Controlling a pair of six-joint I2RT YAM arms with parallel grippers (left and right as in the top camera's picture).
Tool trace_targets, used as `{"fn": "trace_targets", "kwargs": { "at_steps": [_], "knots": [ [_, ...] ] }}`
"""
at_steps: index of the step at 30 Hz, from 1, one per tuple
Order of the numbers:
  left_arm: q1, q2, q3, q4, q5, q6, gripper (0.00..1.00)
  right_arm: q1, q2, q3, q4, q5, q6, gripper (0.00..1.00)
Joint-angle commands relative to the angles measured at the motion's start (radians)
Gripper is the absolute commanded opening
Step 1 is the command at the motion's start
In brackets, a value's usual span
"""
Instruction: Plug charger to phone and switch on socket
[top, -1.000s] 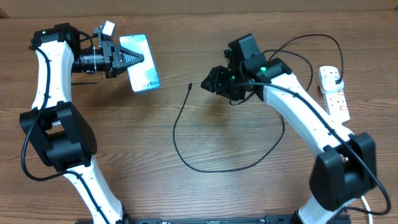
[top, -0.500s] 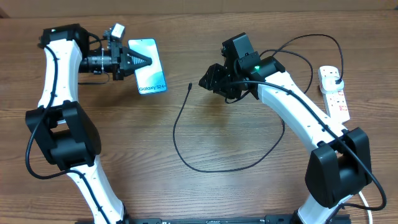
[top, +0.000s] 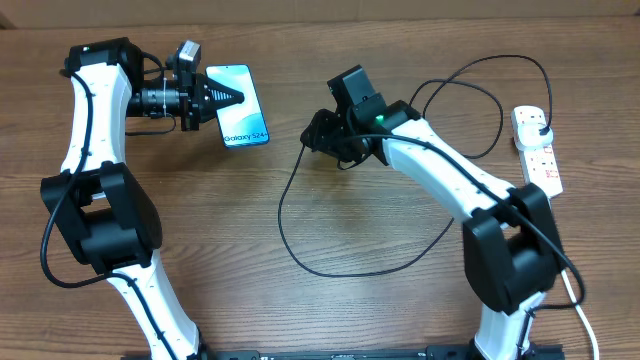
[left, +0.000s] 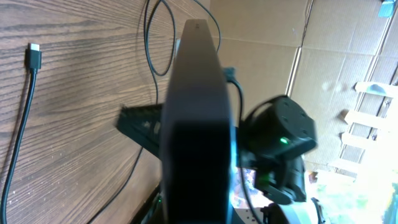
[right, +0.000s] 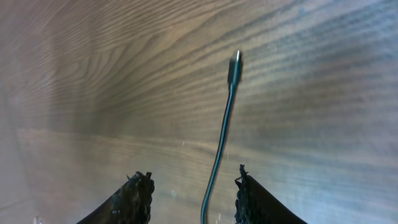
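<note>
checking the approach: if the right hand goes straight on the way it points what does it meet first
Probably the charger: its tip end lies on the table straight ahead of the right hand. Depth is hard to judge from here.

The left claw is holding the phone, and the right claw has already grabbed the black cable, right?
Not quite. The left claw does hold the phone, but the right claw has not grabbed the black cable. In the right wrist view its fingers stand apart, and the cable lies loose on the table between them.
</note>
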Motion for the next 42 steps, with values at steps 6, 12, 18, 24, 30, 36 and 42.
{"fn": "trace_targets", "kwargs": {
  "at_steps": [6, 12, 18, 24, 30, 36, 42],
  "knots": [
    [0.008, -0.008, 0.019, 0.002, 0.034, -0.014, 0.04, 0.011, 0.111, 0.031, 0.106, 0.040, 0.006, 0.44],
    [0.008, -0.008, 0.019, 0.001, 0.014, -0.014, 0.04, 0.059, 0.140, 0.031, 0.138, 0.238, -0.001, 0.44],
    [0.016, -0.008, 0.019, 0.006, 0.014, -0.044, 0.04, 0.093, 0.176, 0.031, 0.177, 0.323, -0.027, 0.41],
    [0.029, -0.008, 0.019, 0.013, 0.014, -0.058, 0.04, 0.107, 0.193, 0.031, 0.190, 0.376, -0.027, 0.36],
    [0.028, -0.008, 0.019, 0.013, 0.013, -0.059, 0.04, 0.111, 0.237, 0.031, 0.222, 0.356, -0.026, 0.36],
    [0.028, -0.008, 0.019, 0.013, 0.014, -0.059, 0.04, 0.111, 0.248, 0.031, 0.245, 0.346, -0.019, 0.36],
    [0.028, -0.008, 0.019, 0.012, 0.014, -0.059, 0.04, 0.112, 0.270, 0.031, 0.245, 0.346, 0.014, 0.36]
  ]
}}
